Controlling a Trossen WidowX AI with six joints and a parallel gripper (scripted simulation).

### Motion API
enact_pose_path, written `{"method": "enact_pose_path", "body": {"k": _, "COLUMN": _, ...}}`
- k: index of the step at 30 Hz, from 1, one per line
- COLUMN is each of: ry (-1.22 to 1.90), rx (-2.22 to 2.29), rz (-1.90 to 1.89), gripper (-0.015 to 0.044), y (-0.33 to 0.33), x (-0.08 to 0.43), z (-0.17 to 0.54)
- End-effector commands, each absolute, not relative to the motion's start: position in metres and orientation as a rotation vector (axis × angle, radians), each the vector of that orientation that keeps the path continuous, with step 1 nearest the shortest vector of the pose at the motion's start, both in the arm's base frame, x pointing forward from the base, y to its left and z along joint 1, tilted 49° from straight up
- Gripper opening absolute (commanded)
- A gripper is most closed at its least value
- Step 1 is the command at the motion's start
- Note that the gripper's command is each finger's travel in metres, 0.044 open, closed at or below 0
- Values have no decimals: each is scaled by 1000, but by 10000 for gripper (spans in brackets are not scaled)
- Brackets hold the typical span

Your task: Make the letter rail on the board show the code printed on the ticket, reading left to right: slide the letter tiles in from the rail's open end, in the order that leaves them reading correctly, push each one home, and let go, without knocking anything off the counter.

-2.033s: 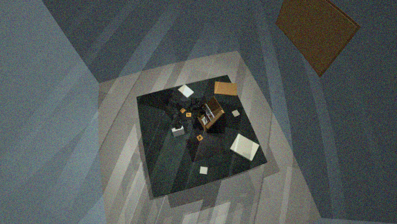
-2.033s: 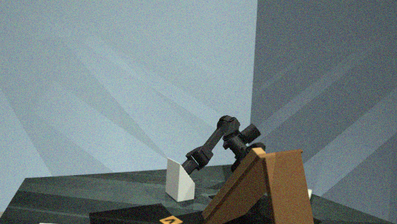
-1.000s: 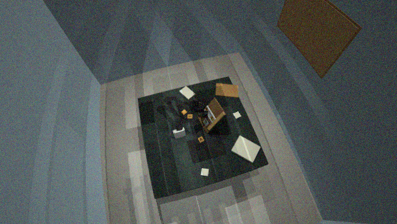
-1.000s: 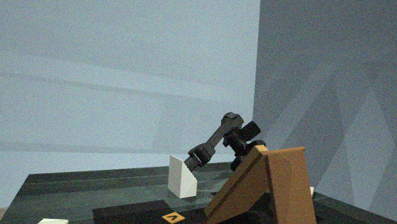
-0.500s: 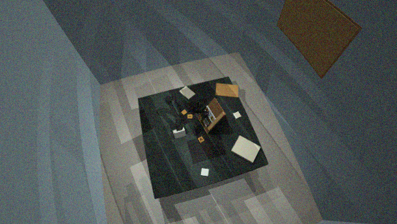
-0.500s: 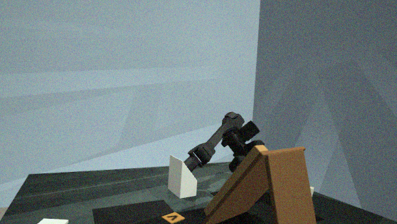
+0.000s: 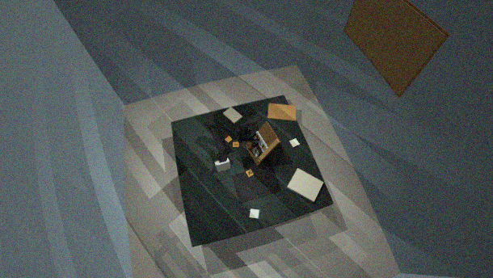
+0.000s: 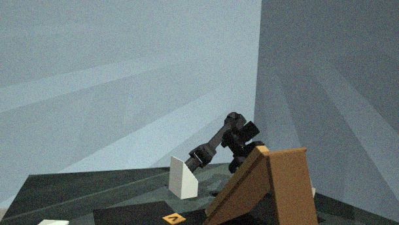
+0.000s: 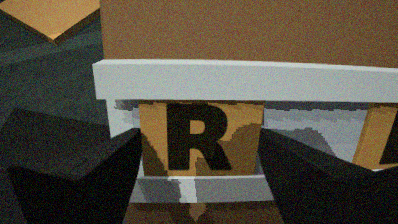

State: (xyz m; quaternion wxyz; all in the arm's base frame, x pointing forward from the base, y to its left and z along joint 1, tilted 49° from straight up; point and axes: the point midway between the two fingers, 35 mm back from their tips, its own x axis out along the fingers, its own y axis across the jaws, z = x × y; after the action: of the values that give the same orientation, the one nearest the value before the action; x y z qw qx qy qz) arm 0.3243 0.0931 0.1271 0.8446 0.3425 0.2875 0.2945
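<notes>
- I have the tile marked R (image 9: 197, 137) in the letter rail (image 7: 262, 139) (image 9: 250, 82), close to the rail's left end in the wrist view, its letter upright to that camera.
- My gripper (image 9: 200, 137) is shut on that tile, its fingers standing partway open, one at each side of it.
- To the right in the rail I see part of a second tile (image 9: 375, 135), well apart from the R, with bare rail between them; its letter is cut off by the frame.
- The rail is pale and runs across the sloping face of the brown board (image 7: 268, 135) (image 8: 240, 193) (image 9: 250, 30).
- My black arm (image 7: 247, 131) (image 8: 217, 135) reaches to the board from its far side in the exterior view, and the board hides the fingers there.
- Left of the board from above, two orange tiles (image 7: 228, 139) (image 7: 235, 144) lie close together on the dark counter (image 7: 206, 218) (image 8: 65, 186).
- Nearer, a loose tile (image 7: 249, 173) (image 8: 174, 218) lies face up; I can't read its letter surely.
- Left of that tile stands a white wedge (image 7: 222, 165) (image 8: 183, 180).
- Farther out are a cream slab (image 7: 305, 184) at near right and an orange block (image 7: 282, 111) at far right.
</notes>
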Motion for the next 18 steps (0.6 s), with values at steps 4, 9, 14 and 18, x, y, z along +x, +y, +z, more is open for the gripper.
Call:
{"method": "enact_pose_path", "body": {"k": 4, "ry": 605, "rx": 718, "rz": 624, "gripper": 0, "y": 91, "x": 325, "z": 124}}
{"method": "enact_pose_path", "body": {"k": 9, "ry": 605, "rx": 718, "rz": 624, "gripper": 0, "y": 89, "x": 326, "z": 122}}
{"method": "enact_pose_path", "body": {"k": 14, "ry": 605, "rx": 718, "rz": 624, "gripper": 0, "y": 87, "x": 327, "z": 120}}
{"method": "enact_pose_path", "body": {"k": 18, "ry": 605, "rx": 718, "rz": 624, "gripper": 0, "y": 86, "x": 328, "z": 118}}
